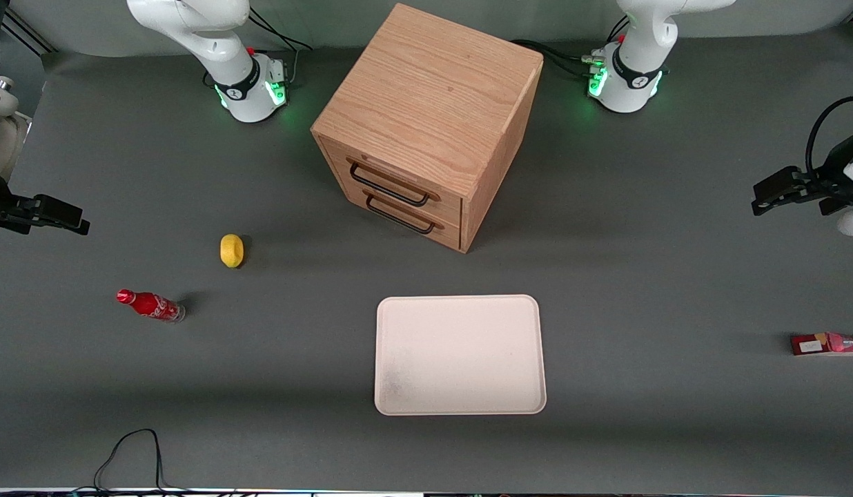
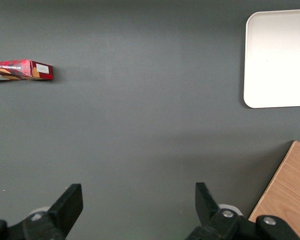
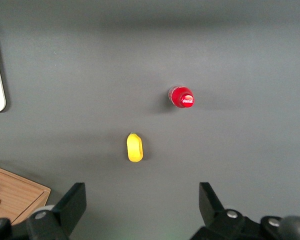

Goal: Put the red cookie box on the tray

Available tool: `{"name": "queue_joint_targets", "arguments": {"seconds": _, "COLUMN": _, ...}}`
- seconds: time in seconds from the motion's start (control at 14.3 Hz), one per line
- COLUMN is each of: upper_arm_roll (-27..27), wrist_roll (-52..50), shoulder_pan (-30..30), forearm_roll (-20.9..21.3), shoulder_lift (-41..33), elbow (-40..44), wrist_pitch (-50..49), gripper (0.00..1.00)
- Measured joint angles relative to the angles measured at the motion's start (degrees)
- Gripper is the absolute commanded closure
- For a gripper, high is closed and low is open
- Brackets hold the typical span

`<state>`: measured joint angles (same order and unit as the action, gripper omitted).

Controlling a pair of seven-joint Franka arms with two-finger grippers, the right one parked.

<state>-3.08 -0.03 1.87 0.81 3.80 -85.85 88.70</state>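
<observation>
Landmark: tray (image 1: 460,355), cream-white, flat on grey table (image 1: 640,276), nothing on it. Red cookie box (image 1: 829,344) lying on table well apart from tray, toward working arm's end, partly cut off at picture edge. Gripper (image 1: 765,200) hovering above table, farther from front camera than box, touching nothing; fingers (image 2: 66,203) spread wide, nothing between. Wooden drawer cabinet (image 1: 426,124) farther from front camera than tray. Lemon (image 1: 231,250) and Coca-Cola bottle (image 1: 150,305) toward parked arm's end.

wooden drawer cabinet (image 1: 426,124) – lemon (image 1: 231,250) – Coca-Cola bottle (image 1: 150,305)
</observation>
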Motion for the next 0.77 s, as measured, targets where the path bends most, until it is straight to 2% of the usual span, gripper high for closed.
{"name": "queue_joint_targets", "arguments": {"seconds": 0.56, "upper_arm_roll": 0.2, "wrist_roll": -0.1, "shoulder_pan": 0.1, "forearm_roll": 0.0, "shoulder_lift": 0.5, "elbow": 0.0, "wrist_pitch": 0.4, "gripper": 0.0}}
{"name": "queue_joint_targets", "arguments": {"seconds": 0.77, "upper_arm_roll": 0.6, "wrist_roll": 0.0, "shoulder_pan": 2.6, "forearm_roll": 0.1, "shoulder_lift": 2.7, "elbow": 1.0, "wrist_pitch": 2.1, "gripper": 0.0}}
